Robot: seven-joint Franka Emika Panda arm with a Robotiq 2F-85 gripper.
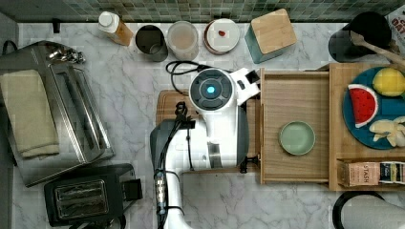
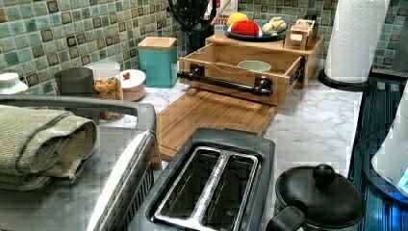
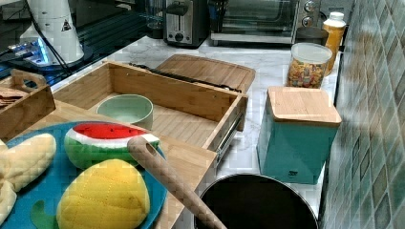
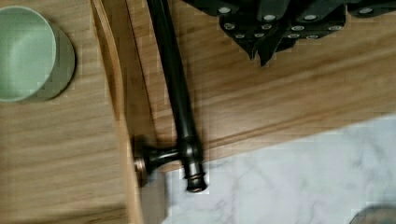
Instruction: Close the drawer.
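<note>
my gripper [image 4: 266, 46] top centre of wrist view, fingertips look pressed together, gripping nothing | black handle [image 4: 175, 93] just beside it | drawer [image 1: 296, 107] pulled open, right of centre in top view | green bowl [image 1: 297, 138] inside | cutting board [image 2: 211, 115] under the handle

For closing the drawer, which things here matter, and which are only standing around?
Matter: the drawer, open; its black handle; the gripper beside it.

Standing around: green bowl inside the drawer, cutting board, teal box, toaster, fruit plate.
</note>
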